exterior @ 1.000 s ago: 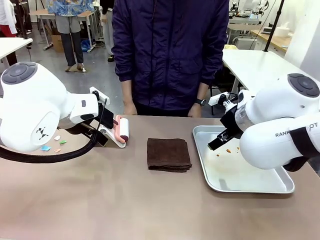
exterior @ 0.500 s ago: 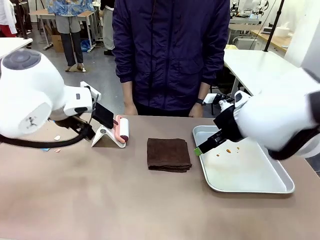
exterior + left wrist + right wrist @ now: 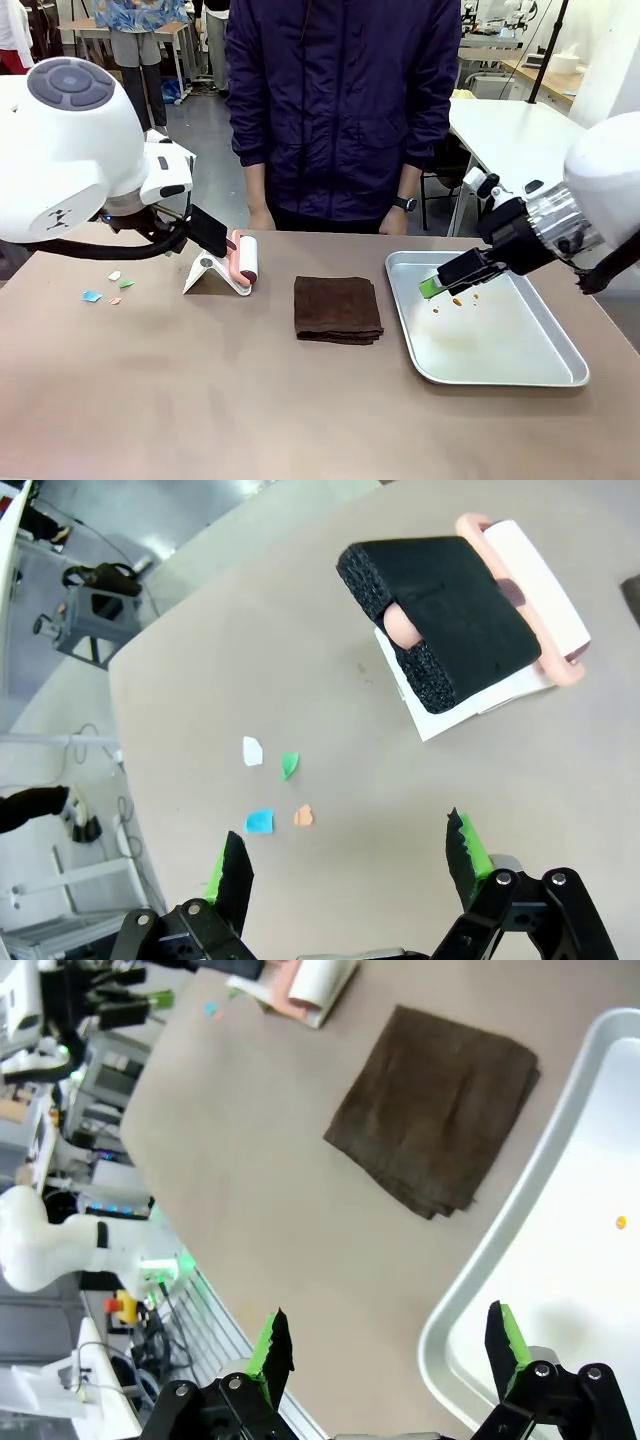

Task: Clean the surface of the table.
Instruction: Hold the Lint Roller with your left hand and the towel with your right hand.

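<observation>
Across the foreground spreads the table, paper scraps at its ten o'clock. The left gripper hovers near them, the right gripper over the tray at three o'clock, both wide open and empty. A hasty sweep could scatter scraps floorward

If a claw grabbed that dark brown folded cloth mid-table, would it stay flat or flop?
Probably flop: the dark brown folded cloth lies in soft layers with uneven edges, so lifted by one corner its folds would likely fall open. It looks thin, so probably light. Pushed, it may bunch rather than slide on the matte brownish table.
</observation>
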You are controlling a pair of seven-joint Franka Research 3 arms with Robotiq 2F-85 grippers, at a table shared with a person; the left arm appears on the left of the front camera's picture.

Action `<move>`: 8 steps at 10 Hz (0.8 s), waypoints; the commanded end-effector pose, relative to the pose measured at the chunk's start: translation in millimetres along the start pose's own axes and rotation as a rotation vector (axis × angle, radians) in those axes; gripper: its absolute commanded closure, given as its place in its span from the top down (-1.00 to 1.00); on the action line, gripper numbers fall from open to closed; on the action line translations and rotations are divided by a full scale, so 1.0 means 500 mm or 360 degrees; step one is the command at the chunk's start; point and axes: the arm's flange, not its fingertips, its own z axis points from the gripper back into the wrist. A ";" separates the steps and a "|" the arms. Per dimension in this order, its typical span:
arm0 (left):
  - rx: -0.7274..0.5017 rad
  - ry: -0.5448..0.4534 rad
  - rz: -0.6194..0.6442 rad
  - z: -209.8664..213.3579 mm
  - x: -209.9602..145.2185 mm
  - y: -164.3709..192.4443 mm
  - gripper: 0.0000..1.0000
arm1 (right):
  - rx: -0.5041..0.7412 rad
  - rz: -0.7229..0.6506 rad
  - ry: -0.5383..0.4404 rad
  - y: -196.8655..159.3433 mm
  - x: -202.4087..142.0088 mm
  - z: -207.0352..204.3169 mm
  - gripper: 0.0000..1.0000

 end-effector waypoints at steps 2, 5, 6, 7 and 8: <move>-0.0028 -0.0021 -0.0054 -0.013 -0.009 0.015 1.00 | 0.0065 0.0102 -0.0033 0.027 0.009 -0.010 1.00; -0.0028 -0.0021 -0.0054 -0.013 -0.009 0.015 1.00 | 0.0065 0.0102 -0.0033 0.027 0.009 -0.010 1.00; -0.0028 -0.0021 -0.0054 -0.013 -0.009 0.015 1.00 | 0.0065 0.0102 -0.0033 0.027 0.009 -0.010 1.00; -0.0028 -0.0021 -0.0054 -0.013 -0.009 0.015 1.00 | 0.0065 0.0102 -0.0033 0.027 0.009 -0.010 1.00; -0.0028 -0.0021 -0.0054 -0.013 -0.009 0.015 1.00 | 0.0065 0.0102 -0.0033 0.027 0.009 -0.010 1.00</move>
